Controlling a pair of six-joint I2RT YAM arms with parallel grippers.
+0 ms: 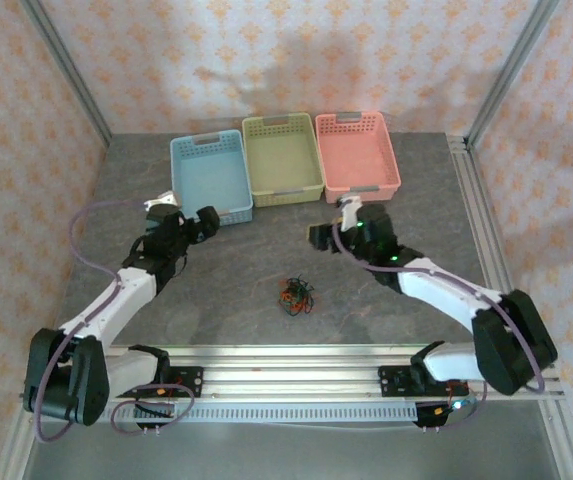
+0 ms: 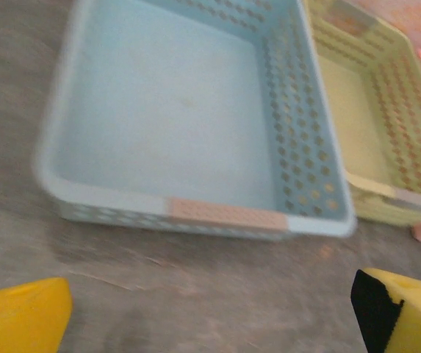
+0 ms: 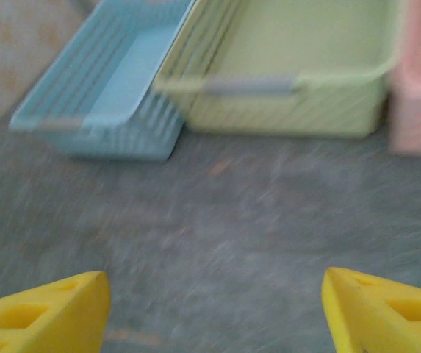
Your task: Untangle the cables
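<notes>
- The cables (image 1: 296, 296) lie as one small knot of red-orange and black wires on the grey table (image 1: 236, 270), near its front edge and between the two arms. From above the knot is too small to tell one wire from another.
- The left gripper (image 1: 203, 222) is near the front corner of the blue basket (image 1: 211, 170), well apart from the cables. In the left wrist view its yellow fingers (image 2: 19, 316) stand wide apart with only bare table between them, and the lower edge cuts both off.
- The right gripper (image 1: 321, 238) is in front of the green basket (image 1: 281, 160) and the pink basket (image 1: 356, 155), also away from the knot. Its yellow fingertips (image 3: 48, 309) are spread wide and hold nothing.
- The right wrist picture is blurred. The basket walls show as streaks, and the pink basket is cut by the right border.
- In the left wrist view only a pink corner shows at the right edge.
</notes>
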